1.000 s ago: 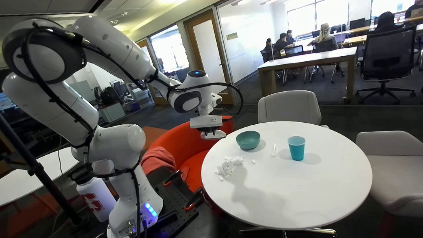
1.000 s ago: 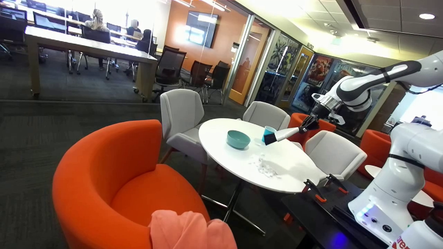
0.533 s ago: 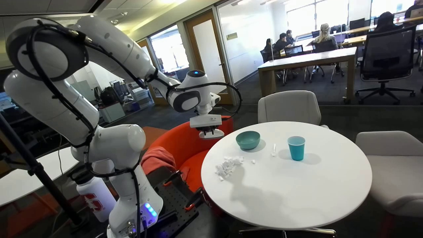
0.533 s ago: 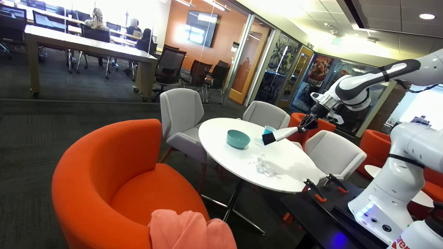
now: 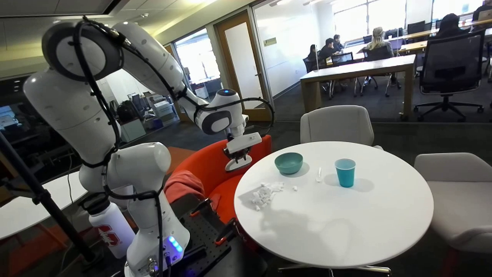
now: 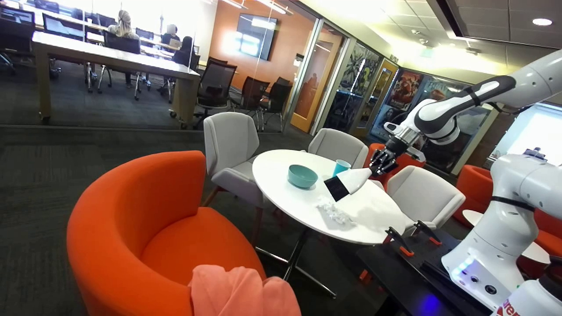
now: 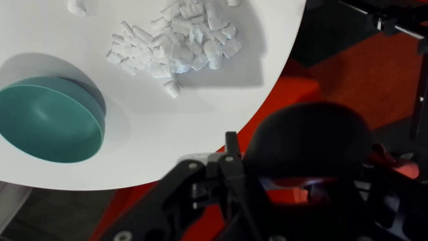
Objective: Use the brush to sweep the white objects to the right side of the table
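Several small white pieces lie in a heap on the round white table (image 5: 365, 227), near its edge on the robot's side. The heap shows in both exterior views (image 5: 265, 194) (image 6: 336, 213) and in the wrist view (image 7: 180, 40). My gripper (image 6: 376, 169) is shut on the brush (image 6: 356, 179), which has a white body and black bristles. The brush is tilted, bristles down, in the air above table height and apart from the heap. An exterior view shows the brush's pale underside (image 5: 238, 163). In the wrist view a large dark rounded shape hides much of the gripper (image 7: 237, 144).
A teal bowl (image 5: 289, 163) stands on the table near the heap, also in the wrist view (image 7: 50, 120). A blue cup (image 5: 345, 172) and a small clear spoon-like item (image 5: 319, 174) stand and lie farther over. Orange (image 6: 153, 228) and grey chairs (image 6: 230, 149) surround the table.
The arm has bent forward and lowered a little. The brush has dropped and turned, showing its bristles more broadly. The white pieces, bowl and cup have not moved.
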Robot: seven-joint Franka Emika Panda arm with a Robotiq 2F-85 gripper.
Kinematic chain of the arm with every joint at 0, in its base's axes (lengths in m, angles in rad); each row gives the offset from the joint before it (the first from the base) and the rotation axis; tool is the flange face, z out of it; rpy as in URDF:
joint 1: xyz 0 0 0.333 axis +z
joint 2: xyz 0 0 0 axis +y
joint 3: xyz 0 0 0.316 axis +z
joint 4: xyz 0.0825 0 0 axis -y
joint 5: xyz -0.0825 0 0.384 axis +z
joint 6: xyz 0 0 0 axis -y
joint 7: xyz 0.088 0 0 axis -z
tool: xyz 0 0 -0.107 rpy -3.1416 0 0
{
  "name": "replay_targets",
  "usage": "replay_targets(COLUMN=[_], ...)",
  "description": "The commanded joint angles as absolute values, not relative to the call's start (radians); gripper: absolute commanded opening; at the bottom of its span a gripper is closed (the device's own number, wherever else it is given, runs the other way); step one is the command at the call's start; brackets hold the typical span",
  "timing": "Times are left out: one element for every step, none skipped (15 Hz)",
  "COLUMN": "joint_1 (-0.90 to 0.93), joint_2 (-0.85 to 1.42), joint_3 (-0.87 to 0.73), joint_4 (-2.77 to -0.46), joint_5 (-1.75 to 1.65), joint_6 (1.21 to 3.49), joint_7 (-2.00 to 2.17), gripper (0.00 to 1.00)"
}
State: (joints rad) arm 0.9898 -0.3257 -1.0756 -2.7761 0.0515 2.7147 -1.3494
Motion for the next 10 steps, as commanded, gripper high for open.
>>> replay_targets(joint_1=[1.113, 1.143, 1.169, 1.117, 1.138, 1.147, 1.15, 1.15, 1.175, 1.194], joint_2=[-0.268, -0.257, -0.248, -0.276, -0.268, -0.263, -0.26, -0.26, -0.264, -0.253], joint_3=[-1.179, -1.211, -1.241, -1.195, -1.218, -1.228, -1.23, -1.23, -1.254, -1.269], joint_4=[-2.776, -2.776, -2.775, -2.776, -2.776, -2.776, -2.776, -2.776, -2.771, -2.769], joint_5=[0.084, 0.087, 0.088, 0.06, 0.061, 0.061, 0.061, 0.061, 0.065, 0.067], joint_6=[2.828, 2.86, 2.879, 2.822, 2.838, 2.845, 2.847, 2.847, 2.838, 2.847], joint_7=[-1.476, -1.495, -1.509, -1.459, -1.472, -1.473, -1.473, -1.473, -1.501, -1.516], gripper=[0.14, 0.14, 0.14, 0.39, 0.39, 0.39, 0.39, 0.14, 0.14, 0.14])
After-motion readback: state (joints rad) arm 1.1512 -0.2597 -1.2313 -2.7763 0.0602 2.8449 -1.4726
